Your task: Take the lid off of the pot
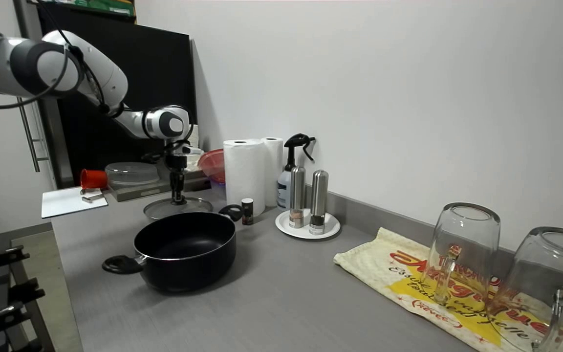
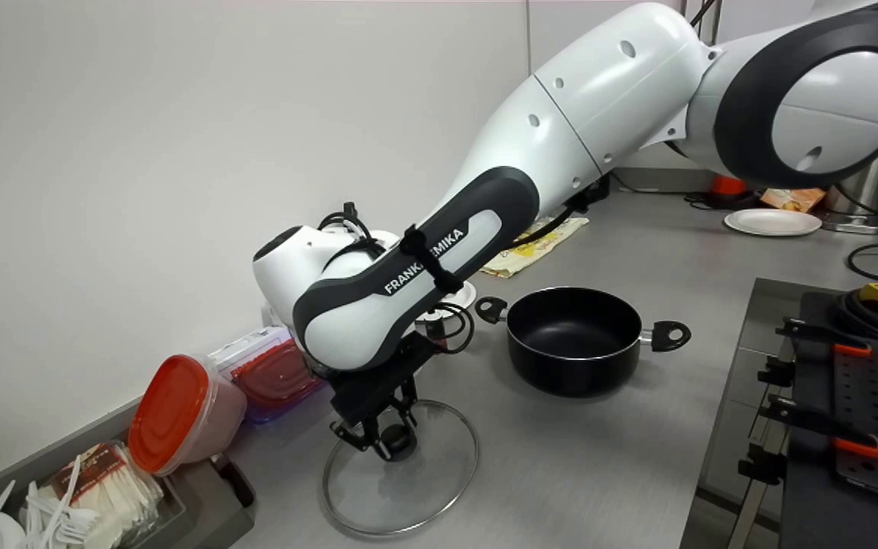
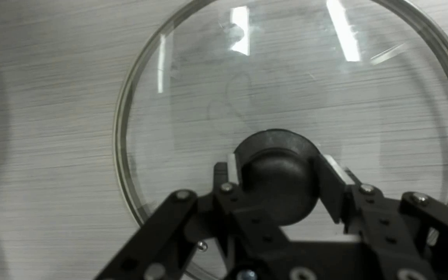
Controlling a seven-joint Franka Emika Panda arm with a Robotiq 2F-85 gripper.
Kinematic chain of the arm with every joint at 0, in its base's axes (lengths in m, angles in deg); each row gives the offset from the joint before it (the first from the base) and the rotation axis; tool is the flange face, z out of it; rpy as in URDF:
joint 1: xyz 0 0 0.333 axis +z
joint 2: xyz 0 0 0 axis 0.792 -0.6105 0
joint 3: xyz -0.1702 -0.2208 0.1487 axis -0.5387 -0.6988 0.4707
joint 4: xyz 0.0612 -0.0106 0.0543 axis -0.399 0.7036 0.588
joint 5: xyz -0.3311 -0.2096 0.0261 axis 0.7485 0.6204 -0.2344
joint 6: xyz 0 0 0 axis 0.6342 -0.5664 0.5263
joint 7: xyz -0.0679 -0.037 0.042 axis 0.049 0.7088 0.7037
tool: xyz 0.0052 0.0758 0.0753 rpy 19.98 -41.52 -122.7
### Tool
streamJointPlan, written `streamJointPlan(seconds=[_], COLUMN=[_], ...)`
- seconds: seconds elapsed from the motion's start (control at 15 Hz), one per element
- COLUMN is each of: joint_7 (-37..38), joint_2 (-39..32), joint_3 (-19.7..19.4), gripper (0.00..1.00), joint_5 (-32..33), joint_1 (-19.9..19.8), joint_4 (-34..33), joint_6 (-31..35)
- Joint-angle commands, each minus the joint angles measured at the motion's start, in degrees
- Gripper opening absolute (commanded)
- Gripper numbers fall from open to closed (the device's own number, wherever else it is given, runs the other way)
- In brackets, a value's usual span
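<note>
The black pot [image 1: 188, 271] stands uncovered on the grey counter; its dark inside and both side handles show in both exterior views [image 2: 572, 372]. The round glass lid [image 2: 431, 492] is beside the pot, at or just above the counter; I cannot tell whether its rim touches. The lid also shows in an exterior view [image 1: 160, 210], partly behind the pot, and fills most of the wrist view [image 3: 286, 101]. My gripper [image 3: 279, 167] points down with a finger on each side of the black knob, closed against it. The gripper shows in both exterior views [image 1: 178, 195] [image 2: 392, 436].
Paper towel rolls [image 1: 244, 176], a small dark shaker [image 1: 247, 211] and two mills on a white plate [image 1: 330, 230] stand along the wall. Red-lidded containers [image 2: 172, 412] and a cutlery tray [image 2: 210, 511] are near the lid. Glass mugs [image 1: 462, 254] stand on a cloth [image 1: 364, 256].
</note>
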Motion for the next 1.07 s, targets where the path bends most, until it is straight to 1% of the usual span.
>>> streamJointPlan(seconds=[0.0,0.67,1.0], joint_7=[1.57,5.16,4.2], joint_2=[-1.38,-2.3,-2.48], joint_3=[-1.04,-3.05,-2.86], gripper=[0.25,0.25,0.25], joint_5=[0.71,1.53,1.42], joint_1=[0.94,1.62,1.43], joint_4=[-4.09,-6.42,-6.24], joint_6=[-2.45,-1.01,-1.87])
